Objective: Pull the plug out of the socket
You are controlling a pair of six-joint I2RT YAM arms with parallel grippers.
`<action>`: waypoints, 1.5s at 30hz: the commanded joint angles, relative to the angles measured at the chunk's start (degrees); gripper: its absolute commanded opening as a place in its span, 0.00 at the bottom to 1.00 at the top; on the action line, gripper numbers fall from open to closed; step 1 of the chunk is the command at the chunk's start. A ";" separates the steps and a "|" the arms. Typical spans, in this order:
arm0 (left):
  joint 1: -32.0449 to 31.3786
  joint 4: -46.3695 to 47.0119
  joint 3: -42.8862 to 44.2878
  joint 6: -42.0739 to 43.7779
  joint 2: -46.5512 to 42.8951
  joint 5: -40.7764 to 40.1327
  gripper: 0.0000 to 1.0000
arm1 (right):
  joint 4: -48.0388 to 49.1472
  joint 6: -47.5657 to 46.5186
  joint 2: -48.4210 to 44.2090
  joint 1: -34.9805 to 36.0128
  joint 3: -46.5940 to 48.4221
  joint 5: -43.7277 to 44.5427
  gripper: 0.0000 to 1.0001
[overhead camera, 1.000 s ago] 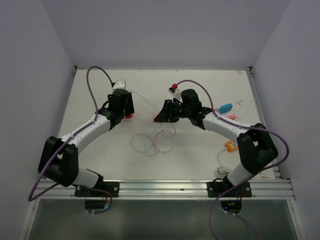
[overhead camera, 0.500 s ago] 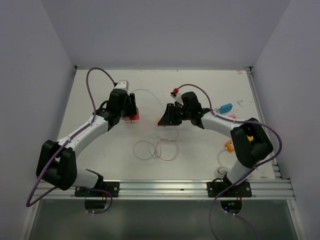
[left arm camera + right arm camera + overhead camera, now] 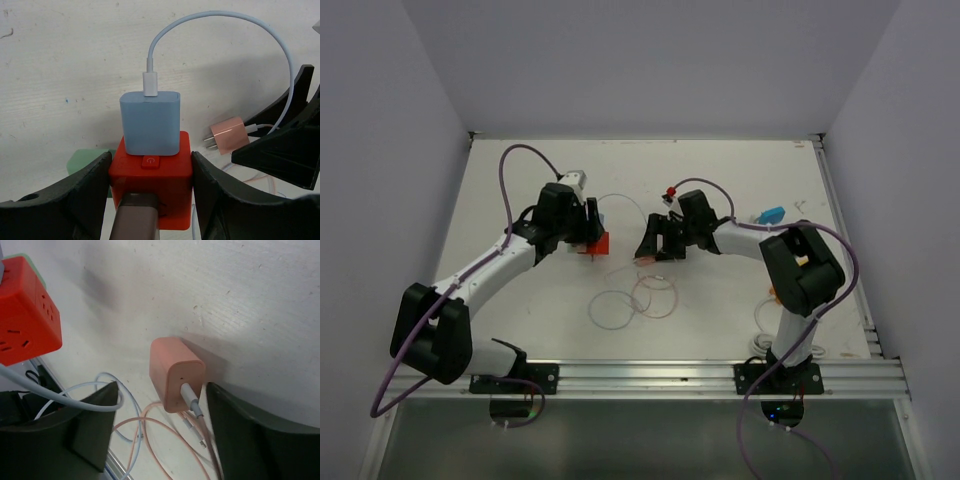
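Note:
My left gripper is shut on the red socket cube, one finger pressed against each side. A pale blue plug with a white cable sits in the cube's far face. From above, the cube is held just over the table at centre left. A pink plug lies on the table, out of the socket, its prongs bare. My right gripper stands open around the pink plug, and neither finger touches it.
Pink and white cable loops lie on the table in front of both grippers. A blue adapter and an orange one sit at the right, with a white cord near the right arm's base. A green block lies behind the cube.
My right gripper has opened and let go of the pink plug, which now rests on the table. The left arm has carried the red cube a little right and nearer.

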 commanded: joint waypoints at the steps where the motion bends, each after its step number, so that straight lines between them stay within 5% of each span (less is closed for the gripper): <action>1: -0.24 3.34 0.57 -0.71 -0.94 2.11 0.00 | -2.08 -1.73 -3.16 -0.23 2.93 3.42 0.81; 8: -0.24 4.66 1.36 -2.99 -0.23 1.76 0.00 | -6.05 -4.99 -16.05 -0.14 1.71 12.48 0.98; 17: -0.33 6.85 1.89 -7.12 -0.76 2.37 0.00 | 2.82 -2.28 -26.19 3.55 -3.21 11.79 0.99; 45: -4.99 10.11 1.71 -16.71 -5.77 -1.23 0.00 | 13.55 5.12 -12.66 10.94 1.44 11.78 0.99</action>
